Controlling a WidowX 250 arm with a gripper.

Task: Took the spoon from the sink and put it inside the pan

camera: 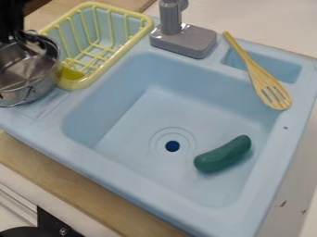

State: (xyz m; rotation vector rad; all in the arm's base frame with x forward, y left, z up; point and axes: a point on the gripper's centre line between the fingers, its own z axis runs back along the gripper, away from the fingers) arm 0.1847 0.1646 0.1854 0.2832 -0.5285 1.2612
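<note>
From where I'm standing, the black claw point(12, 32) is hanging at the far left, over the pan point(28, 78). I cannot tell whether it is opening, closing or gripping anything. The metal pan is sitting on the left side of the blue sink point(37, 134), and the yellow dish rack point(127, 48) is standing beside it. The gray tap point(182, 39) is rising behind the big basin, where a green cucumber point(224, 154) is lying to the right of the drain point(173, 146).

Over on the right, another, slotted spoon point(249, 65) is resting aslant across the small compartment, its broad end reaching over the main basin's corner. The spoon for the main job is already at the pan, and the last of that job is waiting to be done: lowering the spoon and setting it inside the pan. What I'm seeing is counting as progress on that.
</note>
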